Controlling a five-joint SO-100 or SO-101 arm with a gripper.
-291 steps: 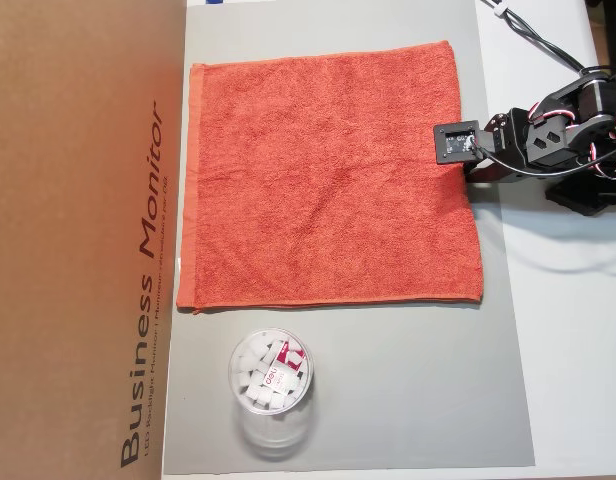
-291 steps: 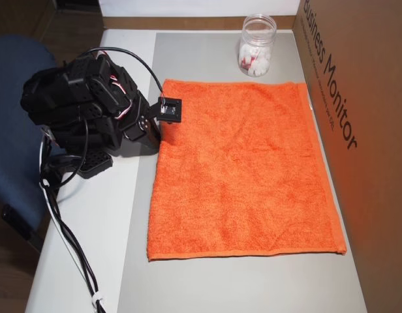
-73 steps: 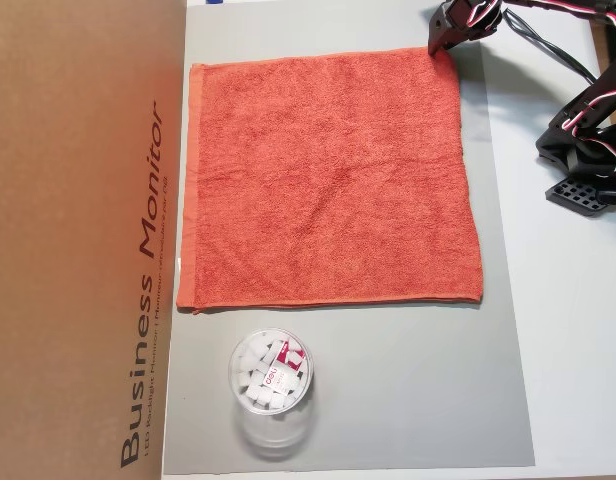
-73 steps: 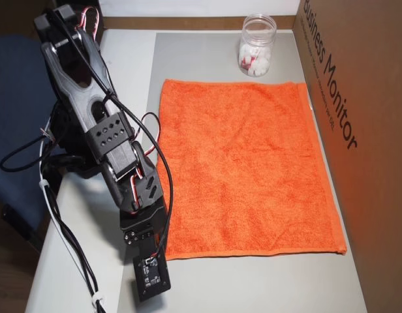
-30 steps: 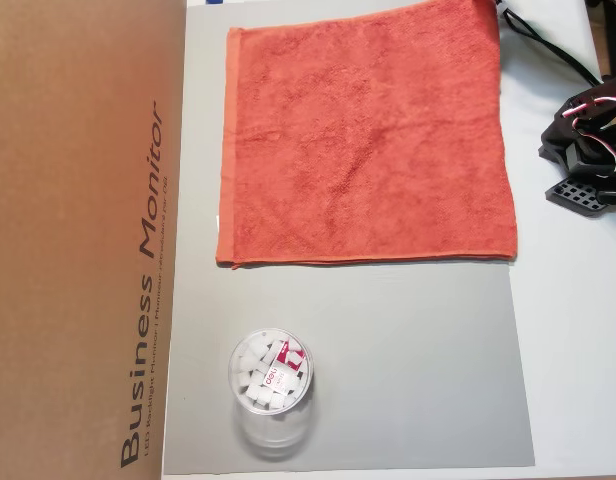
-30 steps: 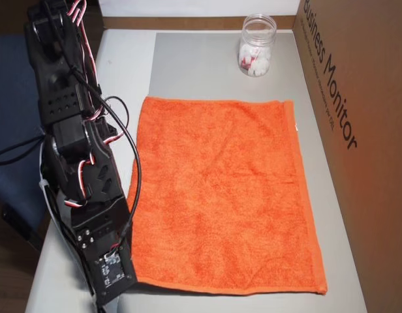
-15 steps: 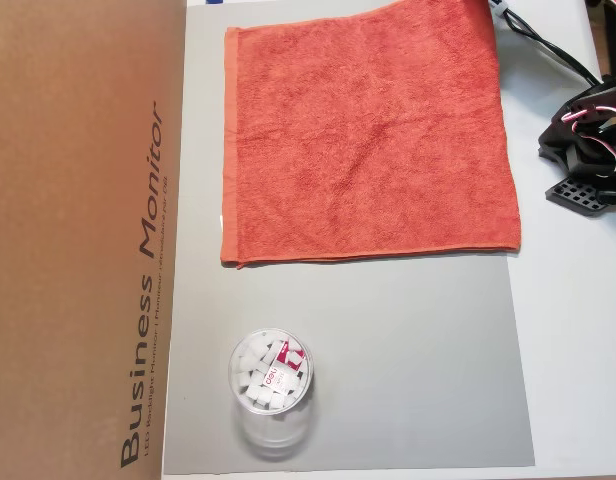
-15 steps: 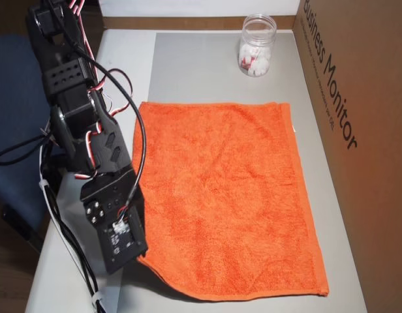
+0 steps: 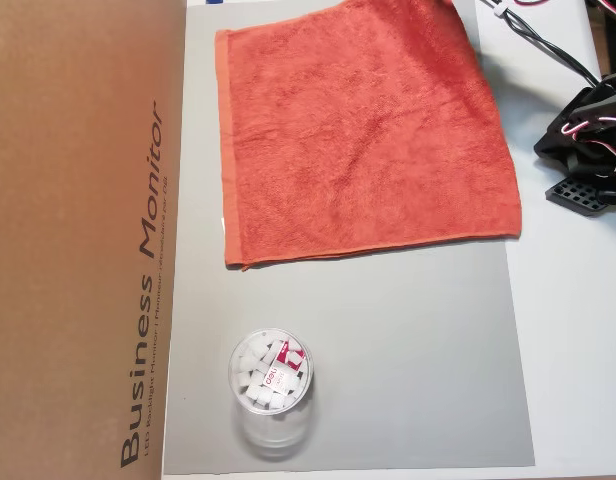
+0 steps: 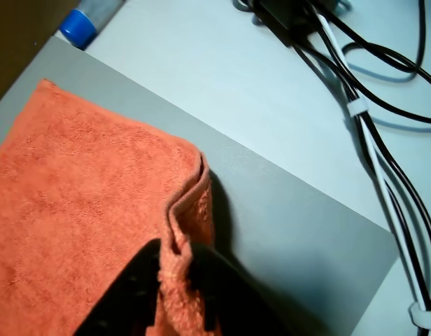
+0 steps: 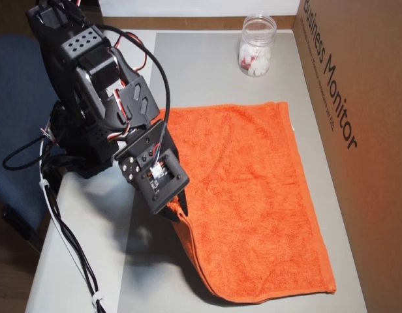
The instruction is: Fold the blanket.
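Gripper: my gripper (image 10: pixel 179 260) is pinched shut on one corner of the blanket (image 11: pixel 253 189), cloth bunched between the jaws.
Why: I hold a corner so the cloth can be carried over itself for the fold (my reading).
Blanket: mostly flat on the grey mat (image 9: pixel 388 360), beside the cardboard box (image 9: pixel 78 240); only the held corner is raised.
Relative: the blanket trails away from my gripper toward the box.
Cup: the clear plastic cup (image 9: pixel 271 385) stands well apart.

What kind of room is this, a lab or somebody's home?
Probably a home or office desk used for hobby robotics: a blue chair beside the white table, a brown cardboard monitor box, and loose black cables.
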